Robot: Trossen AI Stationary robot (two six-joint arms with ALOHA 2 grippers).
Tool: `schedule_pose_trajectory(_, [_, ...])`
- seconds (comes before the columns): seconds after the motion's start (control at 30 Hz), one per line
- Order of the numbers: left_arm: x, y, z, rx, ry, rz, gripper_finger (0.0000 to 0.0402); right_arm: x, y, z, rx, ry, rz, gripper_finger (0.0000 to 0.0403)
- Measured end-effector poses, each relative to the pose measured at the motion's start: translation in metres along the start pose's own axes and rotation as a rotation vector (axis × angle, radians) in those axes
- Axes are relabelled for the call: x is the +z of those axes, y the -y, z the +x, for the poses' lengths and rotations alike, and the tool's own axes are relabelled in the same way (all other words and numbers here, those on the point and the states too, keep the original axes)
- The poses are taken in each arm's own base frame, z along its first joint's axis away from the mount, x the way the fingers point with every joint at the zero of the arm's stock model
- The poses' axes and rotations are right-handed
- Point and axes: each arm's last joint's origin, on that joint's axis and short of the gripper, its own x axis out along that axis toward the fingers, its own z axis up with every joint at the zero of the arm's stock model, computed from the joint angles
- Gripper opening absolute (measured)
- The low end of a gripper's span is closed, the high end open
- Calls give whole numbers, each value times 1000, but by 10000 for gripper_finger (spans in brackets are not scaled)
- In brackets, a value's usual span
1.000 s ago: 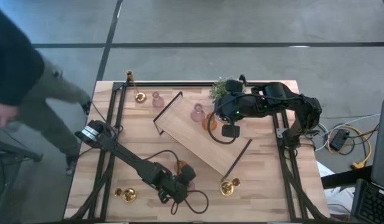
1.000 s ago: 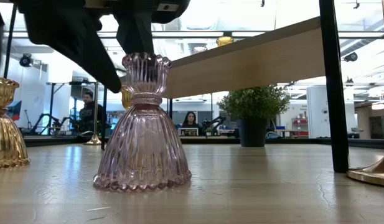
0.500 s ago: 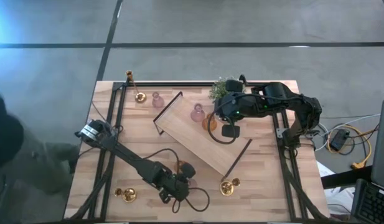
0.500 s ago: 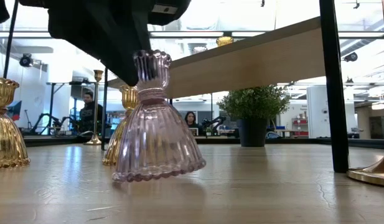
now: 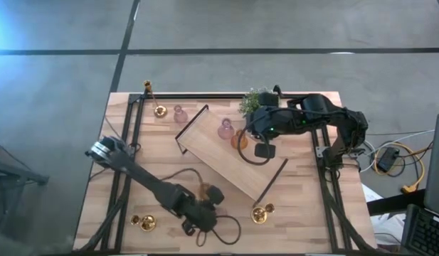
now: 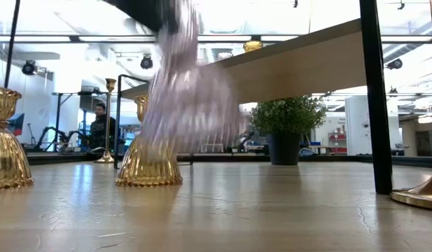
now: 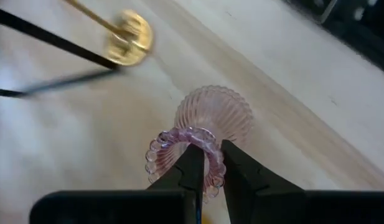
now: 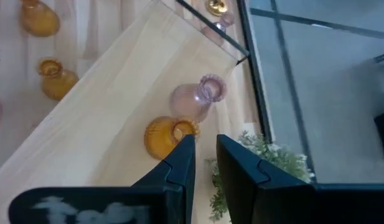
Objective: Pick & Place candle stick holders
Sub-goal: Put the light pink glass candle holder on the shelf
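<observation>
A pale pink ribbed glass candle stick holder (image 7: pixel 211 111) hangs from my left gripper (image 7: pixel 210 163), which is shut on its top; in the low view the holder (image 6: pixel 191 91) is a blur above the table. My left gripper (image 5: pixel 207 201) is near the table's front middle. A gold holder (image 6: pixel 149 157) stands on its base behind it. My right gripper (image 8: pixel 206 160) hovers over the long wooden tray (image 5: pixel 226 162), its fingers a narrow gap apart and empty. A pink holder (image 8: pixel 195 96) and an amber holder (image 8: pixel 167 134) stand on the tray. My left gripper has the scalloped rim (image 7: pixel 168 134) of the pink holder's top cup. One finger (image 7: pixel 190 171) seems to be inside the cup and the other outside. The fingers slant down from above. The holder hangs below them, bell end down, clear of the table.
A potted plant (image 5: pixel 253 102) stands at the tray's far side. Gold holders stand at the near left (image 5: pixel 144 222), near right (image 5: pixel 260 213) and far left (image 5: pixel 159 112), with a pink one (image 5: pixel 179 114) beside the last. Two amber holders (image 8: pixel 58 81) stand on the table beside the tray.
My left gripper has shut on the pink holder's top, tipped it onto one edge of its base, then gone up with it; the holder now hangs clear of the table. A person at the table's left has gone out of view.
</observation>
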Motion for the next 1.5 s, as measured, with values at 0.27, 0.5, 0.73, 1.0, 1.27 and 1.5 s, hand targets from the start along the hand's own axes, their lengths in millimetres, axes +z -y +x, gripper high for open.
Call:
schedule_pose_trajectory(0.27, [0, -14, -58, 216, 21, 36, 37, -1, -2, -5, 123, 8, 30, 60])
schedule_pose_trajectory(0.5, [0, -23, -89, 404, 8, 119, 37, 6, -9, -3, 328, 49, 73, 63])
schedule_pose_trajectory(0.73, [12, -25, -110, 489, 26, 217, 37, 15, -19, 9, 481, 53, 61, 65])
schedule_pose_trajectory(1.0, [19, -28, -121, 622, -5, 291, 37, 30, -43, 29, 675, 74, 1, 67])
schedule_pose_trajectory(1.27, [25, -30, -123, 651, 26, 315, 37, 39, -63, 29, 777, 151, -62, 105])
schedule_pose_trajectory(1.5, [31, -32, -126, 673, 77, 357, 37, 42, -69, 42, 746, 139, -80, 143])
